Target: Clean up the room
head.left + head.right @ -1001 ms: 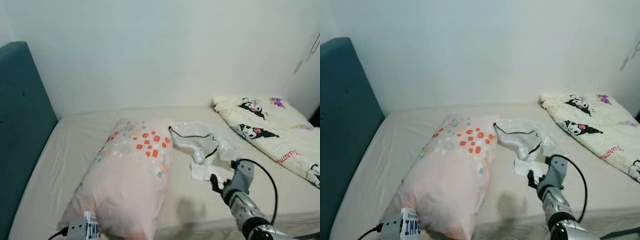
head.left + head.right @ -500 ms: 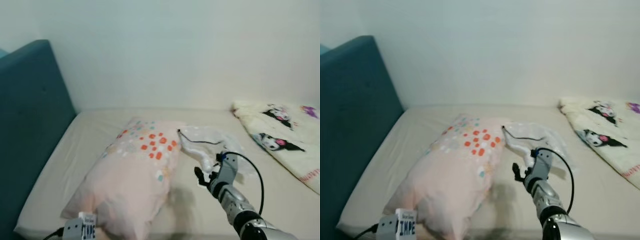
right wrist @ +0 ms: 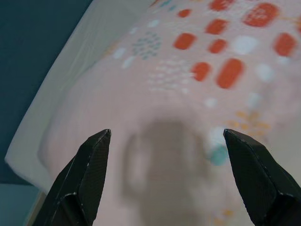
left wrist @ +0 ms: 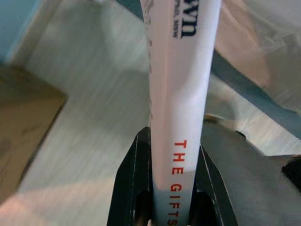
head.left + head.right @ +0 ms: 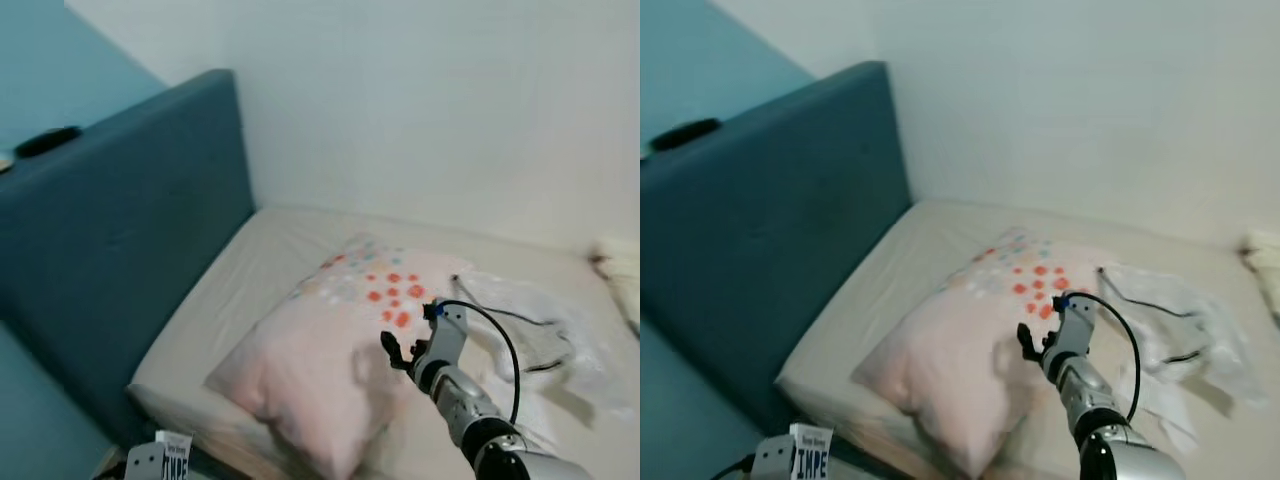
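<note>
Right wrist view: your right gripper (image 3: pixel 167 179) hangs over the pale pink pillow with orange dots (image 5: pixel 340 350), fingers spread wide, empty.
Left gripper (image 4: pixel 171 188): clamped on a white book with red spine lettering (image 4: pixel 181 94).
Remaining: crumpled clear plastic bag (image 5: pixel 535 330) lies on the beige bed (image 5: pixel 250 270); tidying looks early.

A teal padded headboard (image 5: pixel 120 220) stands at the left end of the bed, and a small dark object (image 5: pixel 47 141) — too blurred to identify — rests on its top edge. The beige bed sheet (image 5: pixel 255 270) runs from the headboard's foot toward the far wall (image 5: pixel 440 110), which is plain and off-white. To the headboard's left the wall is painted pale teal (image 5: pixel 60 50). Below — in the left wrist view — lies pale wood-grain flooring (image 4: pixel 89 108).
</note>
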Available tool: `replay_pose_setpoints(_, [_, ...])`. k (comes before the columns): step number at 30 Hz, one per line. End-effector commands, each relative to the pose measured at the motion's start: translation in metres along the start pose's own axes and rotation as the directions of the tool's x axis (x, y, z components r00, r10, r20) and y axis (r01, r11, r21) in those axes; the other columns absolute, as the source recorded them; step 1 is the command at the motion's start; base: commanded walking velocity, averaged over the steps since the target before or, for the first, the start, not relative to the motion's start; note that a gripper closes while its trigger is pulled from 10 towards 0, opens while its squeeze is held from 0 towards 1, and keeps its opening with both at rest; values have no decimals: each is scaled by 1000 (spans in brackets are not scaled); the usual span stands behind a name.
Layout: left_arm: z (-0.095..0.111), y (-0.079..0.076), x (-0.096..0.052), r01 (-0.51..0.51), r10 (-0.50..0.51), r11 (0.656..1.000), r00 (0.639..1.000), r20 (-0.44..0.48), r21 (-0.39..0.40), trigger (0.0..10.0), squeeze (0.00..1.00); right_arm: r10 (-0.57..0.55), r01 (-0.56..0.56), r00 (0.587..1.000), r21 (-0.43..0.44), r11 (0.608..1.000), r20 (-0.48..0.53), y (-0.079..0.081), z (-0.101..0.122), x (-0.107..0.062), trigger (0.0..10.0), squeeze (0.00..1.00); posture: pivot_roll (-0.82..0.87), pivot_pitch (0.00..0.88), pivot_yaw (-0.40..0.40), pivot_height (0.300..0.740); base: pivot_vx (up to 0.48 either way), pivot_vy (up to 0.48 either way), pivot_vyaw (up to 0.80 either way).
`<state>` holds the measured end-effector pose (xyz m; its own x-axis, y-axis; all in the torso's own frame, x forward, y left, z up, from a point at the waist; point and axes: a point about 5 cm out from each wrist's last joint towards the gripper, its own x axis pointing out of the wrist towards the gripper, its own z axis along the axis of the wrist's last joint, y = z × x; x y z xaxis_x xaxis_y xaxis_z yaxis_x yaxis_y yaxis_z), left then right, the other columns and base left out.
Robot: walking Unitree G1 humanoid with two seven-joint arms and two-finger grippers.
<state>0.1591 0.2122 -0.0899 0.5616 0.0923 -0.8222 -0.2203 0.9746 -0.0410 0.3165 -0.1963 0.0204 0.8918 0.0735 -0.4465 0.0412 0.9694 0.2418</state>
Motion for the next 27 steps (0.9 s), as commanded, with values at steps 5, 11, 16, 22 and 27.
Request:
replay_pose_setpoints(5, [3,-5,1,43,-43,999,999,4,23,10000,0,-108,107,994,-37,994,-14,-4,3,1,10000,0,16,0,-40,708,0,-279,290])
replay_pose_setpoints(11, [4,-6,1,44,-44,999,999,10,-9,10000,0,-128,128,992,-9,992,-18,-7,1,0,10000,0,12,0,-40,708,0,-461,0])
replay_pose_setpoints(16, [4,-6,1,32,-32,1000,999,10,0,10000,0,-132,132,990,-6,991,-54,-8,-6,-1,10000,0,9,0,-41,708,0,0,0])
replay_pose_setpoints(22, [3,-7,1,34,-34,999,999,4,1,10000,0,-137,138,988,-2,990,-76,-7,-11,-1,10000,0,6,0,-42,708,0,0,0])
replay_pose_setpoints(27, [0,-6,1,35,-35,999,999,1,0,10000,0,-125,127,988,26,992,-87,-4,-12,-1,10000,0,10,0,-42,688,0,0,0])
